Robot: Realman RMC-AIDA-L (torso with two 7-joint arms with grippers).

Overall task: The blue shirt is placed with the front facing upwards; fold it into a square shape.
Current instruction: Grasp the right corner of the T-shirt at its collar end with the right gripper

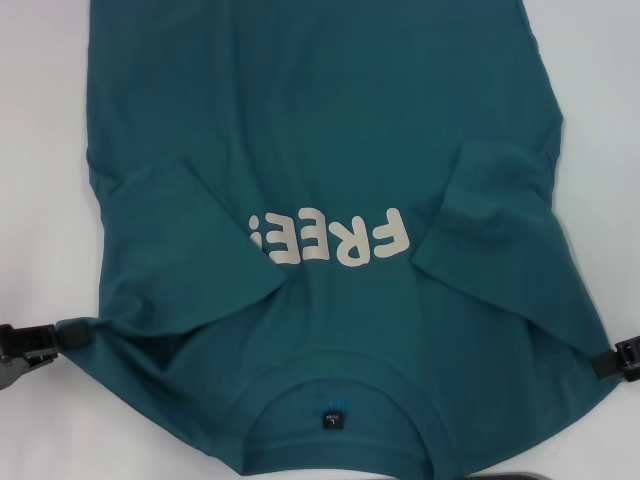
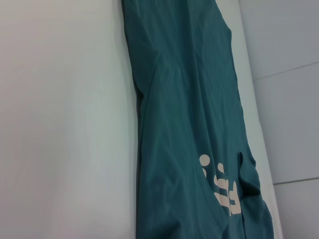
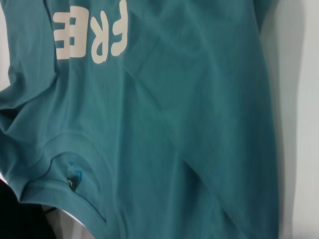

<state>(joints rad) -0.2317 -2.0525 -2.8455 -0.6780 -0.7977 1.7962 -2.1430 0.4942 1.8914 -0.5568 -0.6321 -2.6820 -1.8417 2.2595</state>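
Your left gripper [image 1: 62, 335] pinches one shoulder and your open right gripper [image 1: 612, 358] is at the other shoulder of the dark teal-blue cotton T-shirt [image 1: 330, 150]. Both sleeves lie folded inward, so you're likely set for the lengthwise fold.

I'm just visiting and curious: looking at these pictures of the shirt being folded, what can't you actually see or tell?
- Blue shirt: its hem is cut off by the top edge of the head view.
- Neck label: print too small to read.
- "FREE!" print: partly covered by a folded sleeve in the left wrist view.
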